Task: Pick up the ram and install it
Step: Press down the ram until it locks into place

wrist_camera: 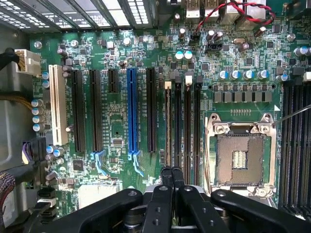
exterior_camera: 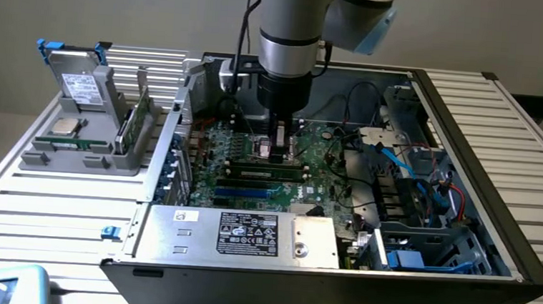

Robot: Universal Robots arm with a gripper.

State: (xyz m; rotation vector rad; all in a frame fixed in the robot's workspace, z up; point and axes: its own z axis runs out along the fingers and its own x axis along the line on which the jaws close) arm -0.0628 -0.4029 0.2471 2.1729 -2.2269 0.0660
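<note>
The ram point(exterior_camera: 268, 170) stands on edge in a black slot of the motherboard point(exterior_camera: 324, 152) inside the open PC case. In the wrist view the ram point(wrist_camera: 168, 124) is a thin edge-on strip that runs up to my fingertips. My gripper point(exterior_camera: 279, 156) hangs straight down over the ram's middle. The gripper point(wrist_camera: 173, 175) has its two black fingers pressed together with no gap between them, their tips at the ram's top edge. The neighbouring memory slots point(wrist_camera: 187, 126) are bare.
An open processor socket point(wrist_camera: 240, 158) lies beside the slots. Cables point(exterior_camera: 400, 164) and drive bays crowd the exterior view's right of the case. A power supply point(exterior_camera: 246, 235) is at its front. A grey holder point(exterior_camera: 80, 146) outside the case carries a silver chip point(exterior_camera: 66, 125) and a green board point(exterior_camera: 136, 124).
</note>
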